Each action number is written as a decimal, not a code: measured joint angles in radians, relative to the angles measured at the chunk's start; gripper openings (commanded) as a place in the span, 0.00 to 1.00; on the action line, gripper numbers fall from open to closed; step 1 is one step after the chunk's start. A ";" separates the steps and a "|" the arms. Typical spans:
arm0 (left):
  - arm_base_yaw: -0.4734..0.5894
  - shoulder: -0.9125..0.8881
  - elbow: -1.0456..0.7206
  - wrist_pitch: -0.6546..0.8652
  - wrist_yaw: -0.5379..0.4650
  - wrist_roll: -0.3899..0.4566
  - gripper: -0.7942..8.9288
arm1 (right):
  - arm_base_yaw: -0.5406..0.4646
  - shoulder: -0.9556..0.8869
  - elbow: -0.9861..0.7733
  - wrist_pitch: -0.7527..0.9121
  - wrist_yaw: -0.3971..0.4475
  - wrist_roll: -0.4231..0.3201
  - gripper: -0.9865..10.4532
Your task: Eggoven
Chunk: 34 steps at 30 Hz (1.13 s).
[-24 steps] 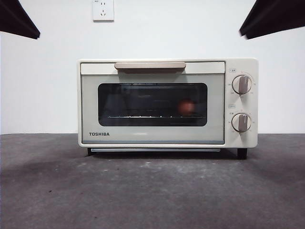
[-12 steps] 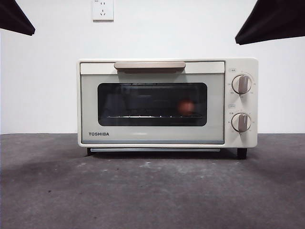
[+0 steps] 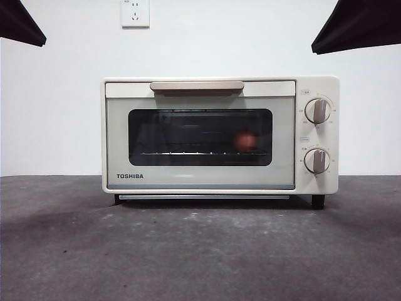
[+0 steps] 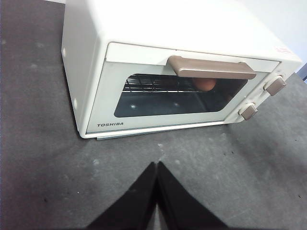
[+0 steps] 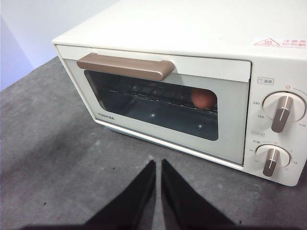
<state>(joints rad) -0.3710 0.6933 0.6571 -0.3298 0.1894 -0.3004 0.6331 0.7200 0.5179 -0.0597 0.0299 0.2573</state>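
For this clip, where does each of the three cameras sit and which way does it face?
Front view: low, near table height, facing the TOSHIBA toaster oven door squarely; only dark arm tips show at both top corners.
Left wrist view: above the table, looking down at the oven's door from its logo side; the left tool, jaws shut, rises from the bottom edge.
Right wrist view: above, nearer the two knobs; the right tool, jaws nearly together, rises likewise.
All three share the shut door, beige handle and egg on the rack behind the glass.

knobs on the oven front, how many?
2. Upper knob and lower knob, stacked on the toaster oven panel beside the door. None seem hidden.
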 measured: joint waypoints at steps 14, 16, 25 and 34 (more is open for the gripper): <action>0.273 -0.272 -0.162 0.181 -0.194 0.295 0.09 | 0.000 0.000 0.000 0.003 0.000 0.000 0.09; 0.314 -0.318 -0.235 0.248 -0.196 0.317 0.09 | 0.000 0.000 0.000 0.003 0.000 0.000 0.09; 0.364 -0.547 -0.545 0.307 -0.198 0.329 0.09 | 0.000 0.000 0.000 0.004 0.000 0.000 0.09; 0.364 -0.692 -0.626 0.232 -0.198 0.328 0.09 | 0.000 0.000 0.000 0.004 0.000 0.000 0.09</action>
<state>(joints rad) -0.0071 0.0017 0.0307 -0.0982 -0.0082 0.0277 0.6331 0.7197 0.5179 -0.0555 0.0303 0.2577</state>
